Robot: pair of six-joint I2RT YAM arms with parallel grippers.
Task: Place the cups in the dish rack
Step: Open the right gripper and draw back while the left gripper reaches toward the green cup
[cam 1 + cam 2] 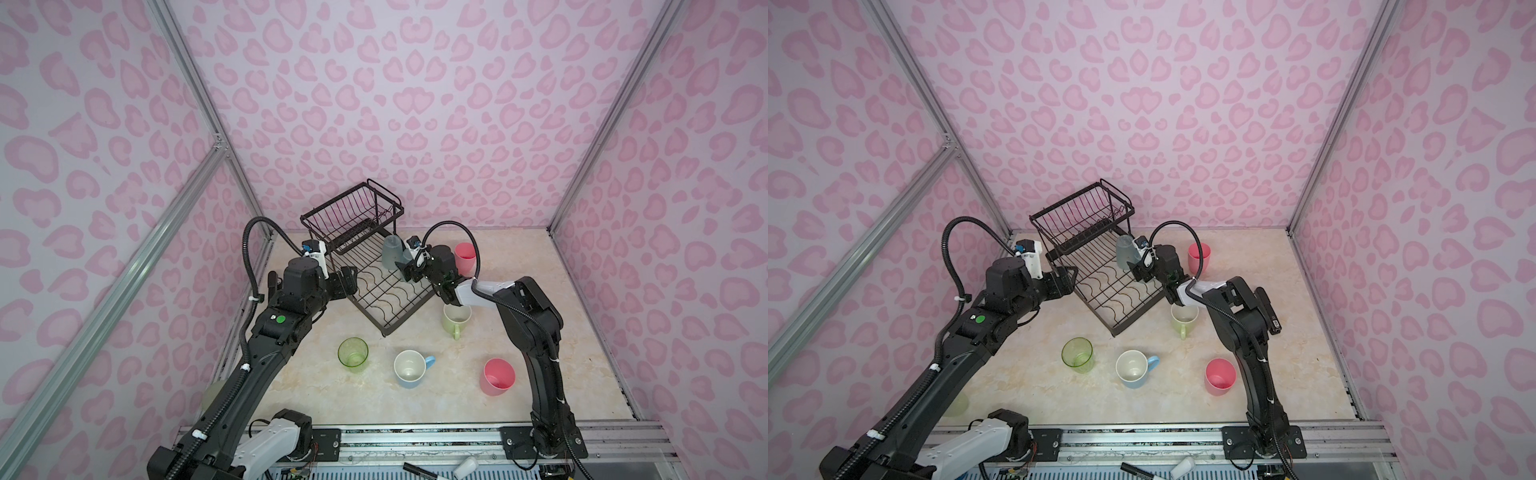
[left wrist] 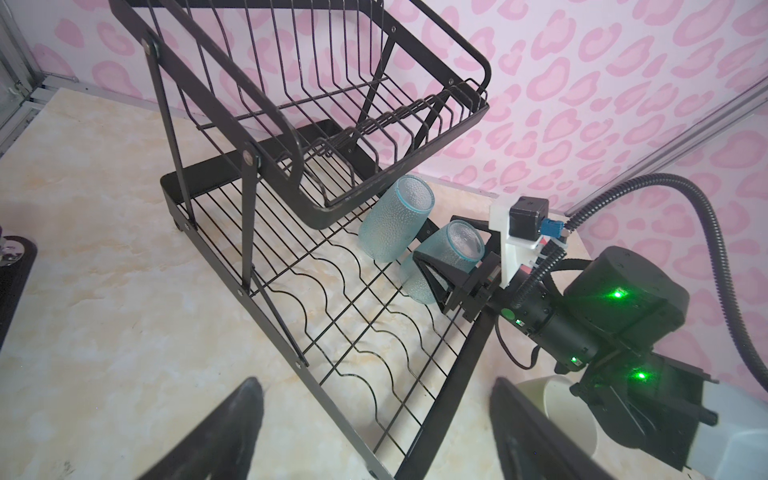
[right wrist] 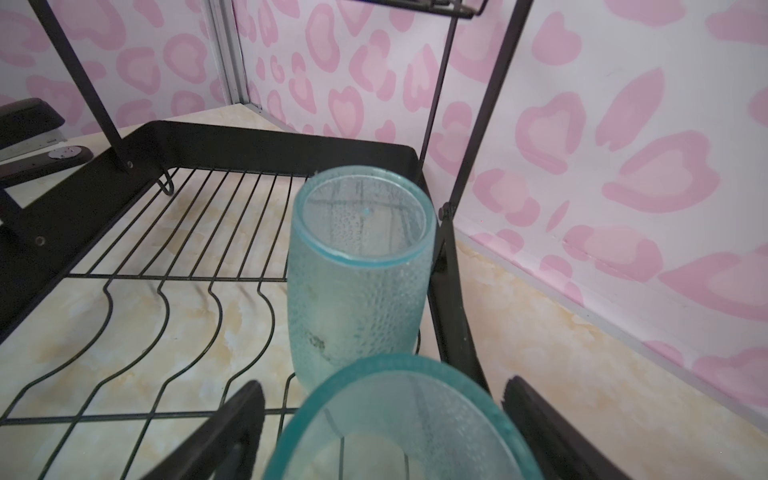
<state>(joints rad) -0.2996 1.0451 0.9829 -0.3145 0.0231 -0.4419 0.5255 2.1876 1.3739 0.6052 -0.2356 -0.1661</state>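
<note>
Nearest me on the marble table (image 1: 415,407) stand a pink cup (image 1: 497,376), a light-blue mug (image 1: 409,368) and a clear green tumbler (image 1: 353,353), all upright, mouths up. A second green tumbler (image 1: 957,403) is half hidden behind my left arm. Further in, the lime mug (image 1: 456,319) sits upright just beside the dish rack (image 1: 384,330), under my right arm.

The rack is black wire, set corner-on to me. Its lower tray (image 2: 199,183) holds one frosted blue-grey tumbler (image 2: 395,218), standing upside down at the far right side, under the edge of the upper basket (image 2: 440,37). Another frosted tumbler (image 3: 399,424), also base up, is just beside it, between the fingers of my right gripper (image 3: 384,386). Those jaws stand wide around it, and I cannot tell whether they press on it.

My left gripper (image 2: 376,382) hangs spread wide at the tray's left side, holding nothing. Farthest off, another pink cup (image 1: 464,255) stands upright near the back wall.
</note>
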